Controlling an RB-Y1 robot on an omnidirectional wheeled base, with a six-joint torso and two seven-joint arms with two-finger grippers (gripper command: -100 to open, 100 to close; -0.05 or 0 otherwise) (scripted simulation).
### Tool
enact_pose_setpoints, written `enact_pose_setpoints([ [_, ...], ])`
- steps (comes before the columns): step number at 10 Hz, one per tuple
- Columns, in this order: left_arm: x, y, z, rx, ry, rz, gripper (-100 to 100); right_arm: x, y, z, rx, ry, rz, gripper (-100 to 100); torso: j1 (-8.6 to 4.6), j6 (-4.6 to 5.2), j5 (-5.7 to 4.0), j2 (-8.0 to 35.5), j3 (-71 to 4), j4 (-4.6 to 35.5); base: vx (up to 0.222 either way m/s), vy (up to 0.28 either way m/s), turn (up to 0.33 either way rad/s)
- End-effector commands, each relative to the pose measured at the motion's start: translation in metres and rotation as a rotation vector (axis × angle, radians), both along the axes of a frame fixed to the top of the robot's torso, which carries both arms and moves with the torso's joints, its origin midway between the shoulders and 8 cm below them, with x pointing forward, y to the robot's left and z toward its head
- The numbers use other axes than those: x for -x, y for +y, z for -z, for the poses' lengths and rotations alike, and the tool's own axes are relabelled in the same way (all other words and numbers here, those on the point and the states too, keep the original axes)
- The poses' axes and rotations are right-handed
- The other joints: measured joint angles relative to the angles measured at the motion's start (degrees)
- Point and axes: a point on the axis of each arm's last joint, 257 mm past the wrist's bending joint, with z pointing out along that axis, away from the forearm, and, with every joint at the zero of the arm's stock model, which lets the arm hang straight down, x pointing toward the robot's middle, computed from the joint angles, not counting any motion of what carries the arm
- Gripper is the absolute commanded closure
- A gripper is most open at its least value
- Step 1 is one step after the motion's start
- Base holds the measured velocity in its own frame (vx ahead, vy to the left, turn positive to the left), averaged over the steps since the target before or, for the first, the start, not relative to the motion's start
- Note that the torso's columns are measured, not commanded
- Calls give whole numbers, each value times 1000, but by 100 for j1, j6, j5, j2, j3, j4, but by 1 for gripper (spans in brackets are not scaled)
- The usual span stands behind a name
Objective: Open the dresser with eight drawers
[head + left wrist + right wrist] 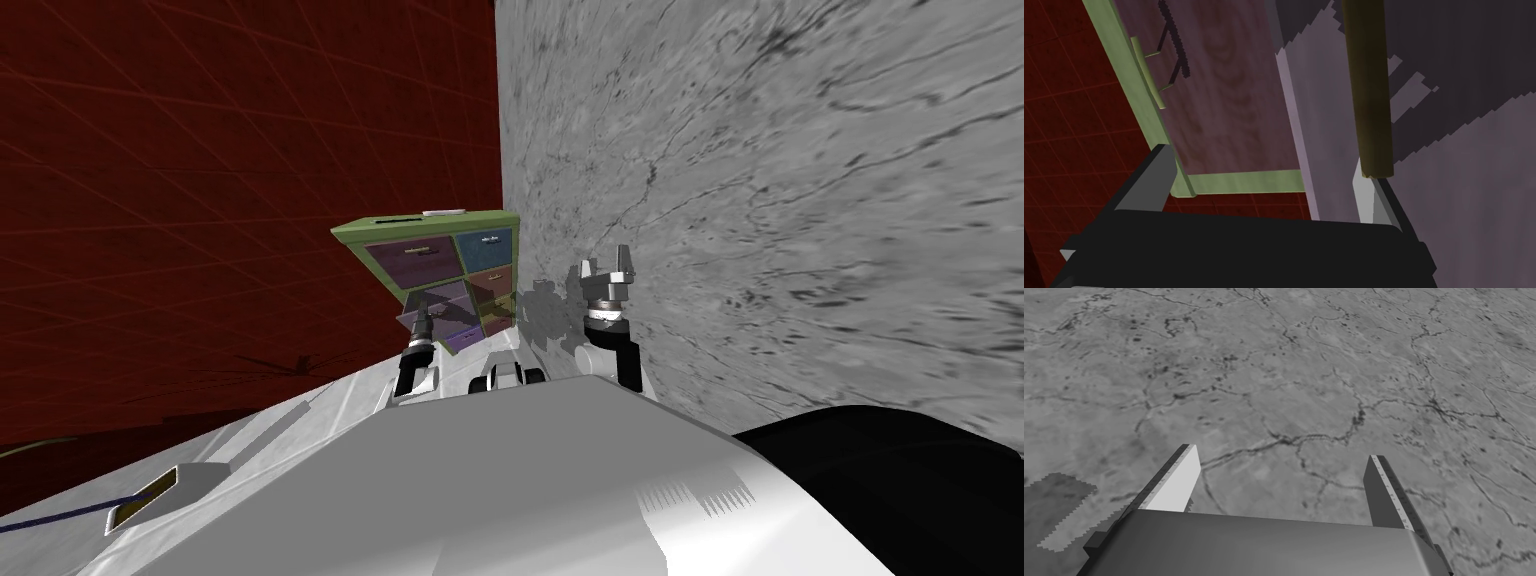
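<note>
Two walls: red wall (pixel 200 200) and grey veined wall (pixel 800 200) meet in a corner.
Dresser (pixel 400 225): green frame, coloured fronts, in that corner ahead of us.
Purple drawer (pixel 440 305): stands out from the frame.
Right claw (pixel 604 266): released, before the grey veined wall.
Left claw (pixel 1263 156): released at our purple drawer; one finger (pixel 1369 195) meets the olive handle (pixel 1369 100).

The left claw (pixel 423 312) hides part of the dresser (pixel 415 255) front.
</note>
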Motion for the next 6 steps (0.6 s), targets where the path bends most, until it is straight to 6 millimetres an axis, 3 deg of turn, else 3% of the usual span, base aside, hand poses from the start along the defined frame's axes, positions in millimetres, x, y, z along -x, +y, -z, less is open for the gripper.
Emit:
enact_pose_setpoints([
  [1, 0, 0, 0, 1, 2, -1, 0, 0, 0, 0, 0, 0, 0, 0, 2, 0, 1, -7, -4, -2, 0, 0, 0],
  [6, 0, 0, 0, 1, 2, 0, 0, 0, 0, 0, 0, 0, 0, 0, 0, 0, 0, -2, -1, 0, 0, 0, 0],
])
